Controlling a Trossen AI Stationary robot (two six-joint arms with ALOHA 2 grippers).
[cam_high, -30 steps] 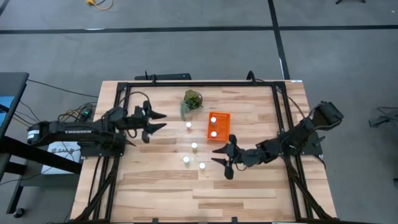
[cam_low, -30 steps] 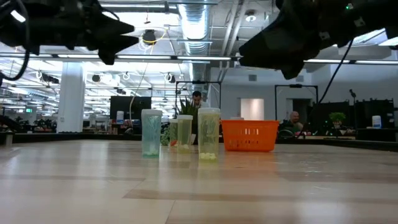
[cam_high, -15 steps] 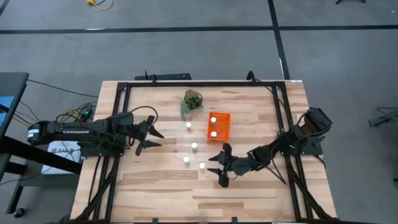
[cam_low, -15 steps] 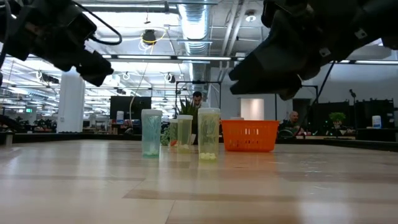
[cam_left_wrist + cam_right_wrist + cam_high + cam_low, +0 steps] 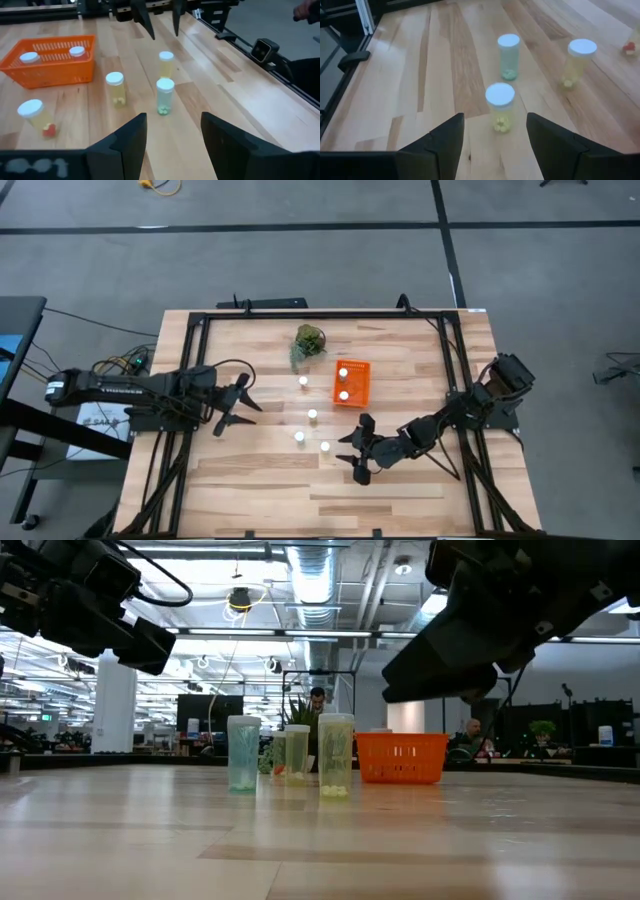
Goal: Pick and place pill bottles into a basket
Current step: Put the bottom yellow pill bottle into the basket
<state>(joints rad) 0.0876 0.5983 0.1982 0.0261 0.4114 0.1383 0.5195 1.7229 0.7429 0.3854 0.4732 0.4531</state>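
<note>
Pale wood planks run under everything, and at the left of my overhead view the left gripper (image 5: 232, 406) waits with its fingers parted and nothing between them, the four loose pill bottles well ahead of its tips. Of those four, one (image 5: 303, 381) stands just beside the green plant clump (image 5: 309, 343), one (image 5: 312, 415) sits mid-table, and a pair lies lower: one (image 5: 298, 437) farther off and one (image 5: 325, 447) just ahead of my working hand. Two more white caps (image 5: 343, 383) already sit inside the orange basket (image 5: 362, 370), which lies beyond and to one side of the right gripper (image 5: 352, 453). That gripper is spread wide and empty, and its wrist camera puts the nearest bottle (image 5: 500, 106) almost centred ahead of the gap between the dark fingers (image 5: 442, 142), not yet between them. To take it cleanly I would drive straight forward, keeping the spread, until the body below the cap sits between the pads, then close gently; any sideways drift risks tipping it or nudging the bottle (image 5: 508, 56) behind it.
</note>
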